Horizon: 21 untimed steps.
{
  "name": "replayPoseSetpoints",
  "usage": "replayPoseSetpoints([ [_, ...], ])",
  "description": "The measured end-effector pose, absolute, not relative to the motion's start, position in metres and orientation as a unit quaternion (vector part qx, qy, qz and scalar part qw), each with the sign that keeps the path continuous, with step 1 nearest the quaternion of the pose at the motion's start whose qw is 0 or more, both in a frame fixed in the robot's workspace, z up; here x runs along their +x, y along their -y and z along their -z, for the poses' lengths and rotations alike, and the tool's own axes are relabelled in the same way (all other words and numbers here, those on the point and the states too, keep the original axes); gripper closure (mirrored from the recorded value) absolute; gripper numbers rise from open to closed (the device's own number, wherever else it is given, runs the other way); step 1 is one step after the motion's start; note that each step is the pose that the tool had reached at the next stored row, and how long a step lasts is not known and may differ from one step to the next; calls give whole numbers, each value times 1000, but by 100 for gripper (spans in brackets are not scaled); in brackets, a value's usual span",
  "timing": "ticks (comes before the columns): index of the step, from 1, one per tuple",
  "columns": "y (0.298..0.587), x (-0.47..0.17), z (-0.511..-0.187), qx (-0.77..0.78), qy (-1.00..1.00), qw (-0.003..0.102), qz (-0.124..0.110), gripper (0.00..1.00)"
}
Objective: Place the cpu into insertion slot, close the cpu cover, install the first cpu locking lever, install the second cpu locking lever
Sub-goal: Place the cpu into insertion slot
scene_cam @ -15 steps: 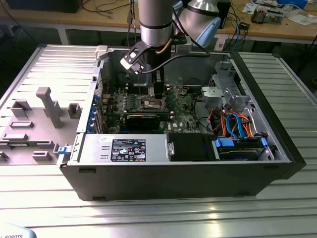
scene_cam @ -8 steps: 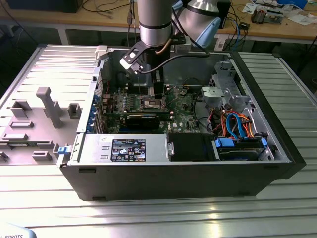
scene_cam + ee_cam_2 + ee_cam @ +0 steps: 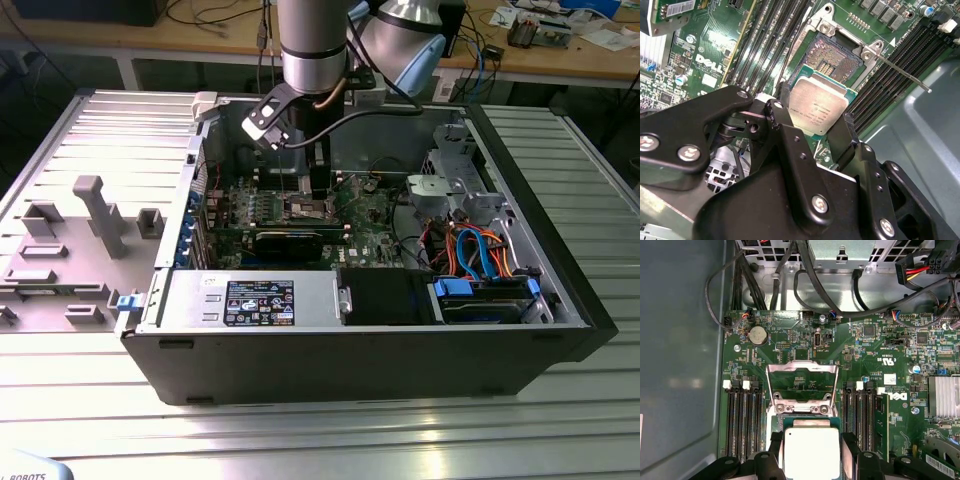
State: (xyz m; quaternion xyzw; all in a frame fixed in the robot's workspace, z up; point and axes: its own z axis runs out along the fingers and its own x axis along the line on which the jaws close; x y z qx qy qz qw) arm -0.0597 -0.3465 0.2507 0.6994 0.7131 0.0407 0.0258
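The cpu (image 3: 819,106), a small square chip with a silvery top, is held between my gripper's (image 3: 815,125) two black fingers (image 3: 781,119), which are shut on its edges. It hangs just over the near part of the open insertion slot (image 3: 832,56), whose gold contacts show beyond it. In the first wrist view the cpu (image 3: 811,447) sits in the gripper (image 3: 811,456) below the cpu cover (image 3: 800,368), which is swung open and standing up. A thin locking lever (image 3: 902,74) sticks out beside the slot. In the exterior view the gripper (image 3: 318,188) reaches down into the computer case (image 3: 360,350) over the motherboard (image 3: 365,215).
Black memory slots (image 3: 742,420) flank the socket on both sides. A finned heatsink (image 3: 945,396) and black cables (image 3: 790,275) lie near. Drive cage with blue and orange cables (image 3: 480,255) fills the case's side on the exterior view's right. A grey fixture tray (image 3: 80,230) lies outside the case.
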Motion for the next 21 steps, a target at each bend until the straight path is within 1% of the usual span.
replayPoseSetpoints([
  [3,346,-61,-243,699,-713,26,-41,46],
  [18,346,-61,-242,699,-713,26,-41,46],
  [21,346,-62,-237,699,-713,26,-41,46],
])
